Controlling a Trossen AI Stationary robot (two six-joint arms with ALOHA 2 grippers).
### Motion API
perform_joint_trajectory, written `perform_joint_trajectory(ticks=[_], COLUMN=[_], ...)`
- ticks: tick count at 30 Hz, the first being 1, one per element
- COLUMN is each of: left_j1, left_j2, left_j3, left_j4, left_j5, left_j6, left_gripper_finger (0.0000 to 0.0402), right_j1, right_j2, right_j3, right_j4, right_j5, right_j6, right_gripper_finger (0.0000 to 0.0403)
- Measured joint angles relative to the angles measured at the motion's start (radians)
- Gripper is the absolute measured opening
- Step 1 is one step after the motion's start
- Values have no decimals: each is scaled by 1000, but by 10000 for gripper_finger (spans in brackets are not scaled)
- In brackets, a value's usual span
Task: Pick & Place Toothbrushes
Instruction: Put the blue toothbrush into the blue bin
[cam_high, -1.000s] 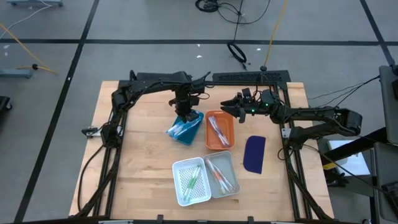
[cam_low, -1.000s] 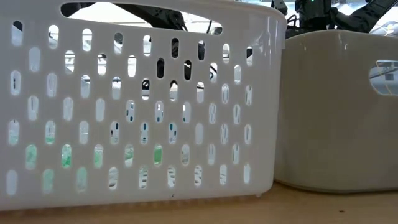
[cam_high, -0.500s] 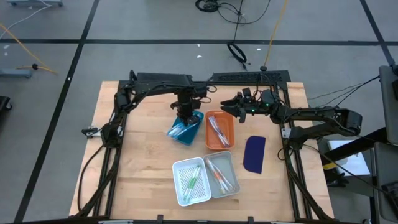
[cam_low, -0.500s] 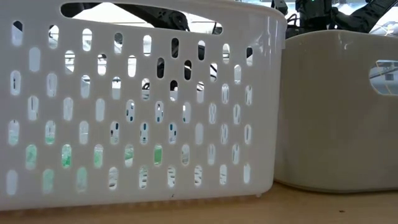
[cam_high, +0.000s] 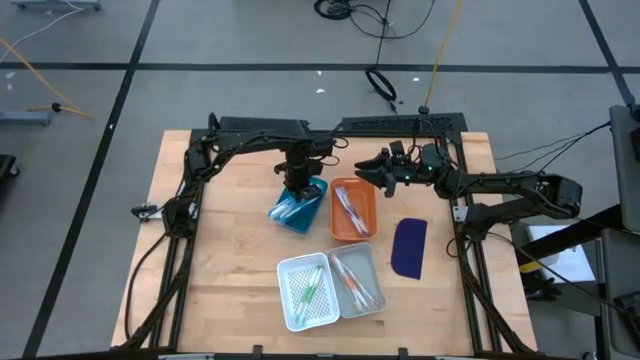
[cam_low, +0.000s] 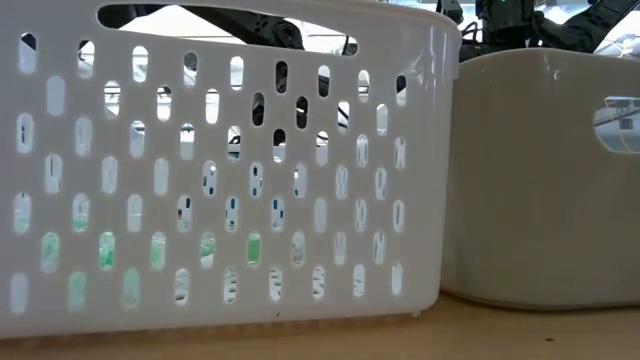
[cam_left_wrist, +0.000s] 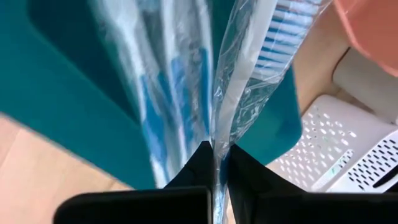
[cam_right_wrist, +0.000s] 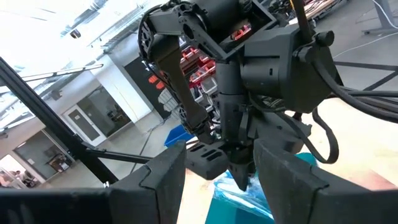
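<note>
Your left gripper (cam_high: 296, 187) is hanging over the teal bin (cam_high: 300, 207), jaws pinched tight on a clear-wrapped blue toothbrush (cam_left_wrist: 261, 68). More blue toothbrushes (cam_left_wrist: 158, 93) are lying in that bin. Your right gripper (cam_high: 365, 172) is waiting just beyond the orange tray (cam_high: 353, 209), its fingers (cam_right_wrist: 165, 180) standing part open with nothing between them. Orange and pink brushes (cam_high: 349, 210) are lying in the orange tray; green ones (cam_high: 311, 287) are sitting in the white perforated basket (cam_high: 306, 291), orange ones (cam_high: 355, 285) in the grey bin (cam_high: 357, 279) touching it.
</note>
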Motion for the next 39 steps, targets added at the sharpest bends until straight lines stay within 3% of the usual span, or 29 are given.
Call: perform_joint_trajectory(ticks=[11,29,39], left_j1=[-1,-1,1], left_j2=[0,0,0], left_j3=[0,0,0], left_j4=[-70,-57,-61], left_j5=[-65,-65,-65], left_j6=[32,35,39], left_gripper_finger=[72,85,174], right_j1=[0,-1,-1], right_j2=[0,0,0], right_j3=[0,0,0], right_j4=[11,25,25], right_j5=[0,0,0], right_j6=[0,1,1], right_gripper_finger=[181,181,180])
